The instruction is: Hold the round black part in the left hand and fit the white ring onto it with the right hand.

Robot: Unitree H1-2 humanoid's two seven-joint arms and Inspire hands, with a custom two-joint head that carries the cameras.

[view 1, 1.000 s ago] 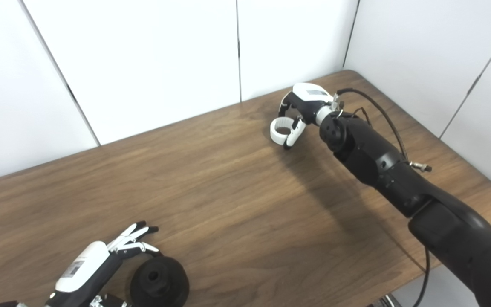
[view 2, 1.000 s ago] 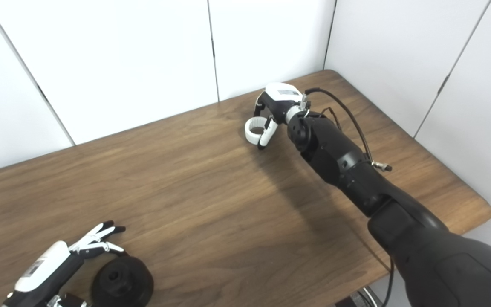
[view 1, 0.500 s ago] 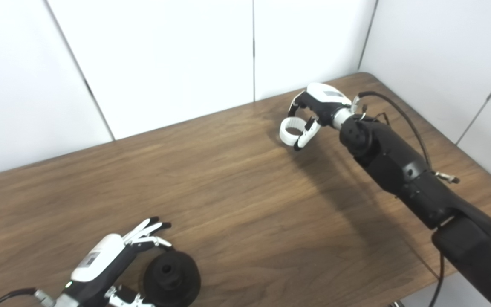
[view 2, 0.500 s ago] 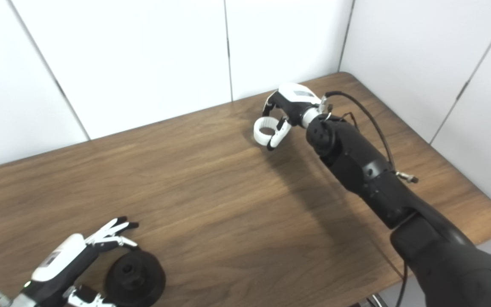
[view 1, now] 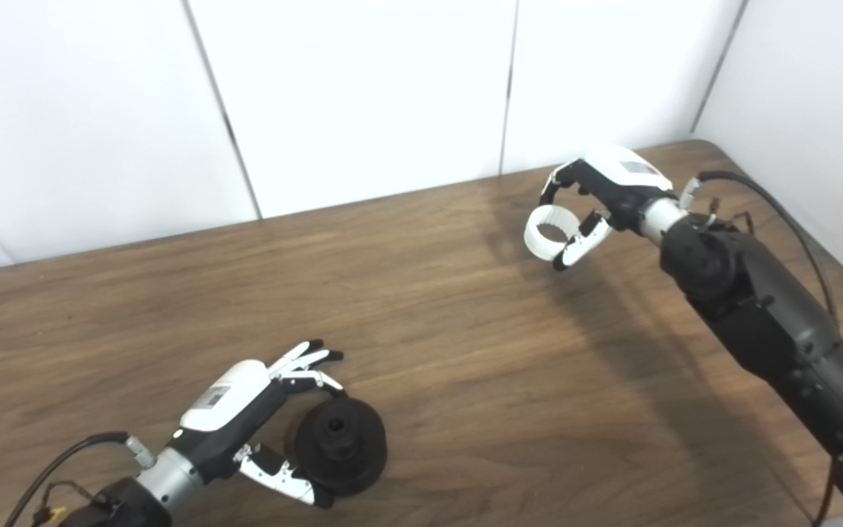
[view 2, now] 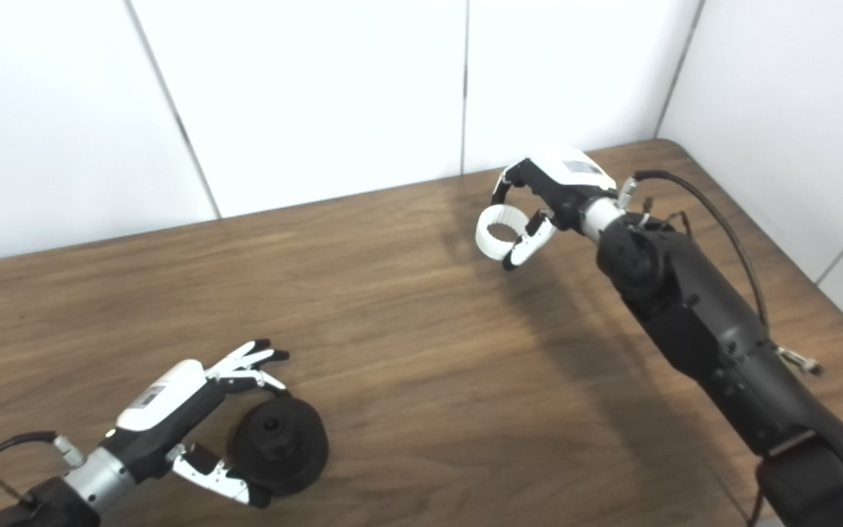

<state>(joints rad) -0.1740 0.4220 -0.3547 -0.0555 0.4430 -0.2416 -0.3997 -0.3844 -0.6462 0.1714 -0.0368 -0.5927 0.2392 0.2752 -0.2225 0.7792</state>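
The round black part (view 1: 339,445) lies flat on the wooden table (view 1: 429,329) at the near left. My left hand (view 1: 246,406) is beside it, open, with its fingers stretched over the part's far edge and its thumb along the near edge; I cannot tell whether they touch it. My right hand (view 1: 612,194) is at the far right, shut on the white ring (view 1: 547,233), which it pinches between fingers and thumb well above the table. The ring (view 2: 496,233) and the black part (view 2: 277,442) are far apart.
White wall panels (view 1: 363,95) stand along the table's far edge and right side. A black cable (view 1: 773,212) loops off my right forearm. Bare wood lies between the two hands.
The camera has turned, shifting the whole picture to the right. My right hand still holds the ring and my left hand still flanks the black part.
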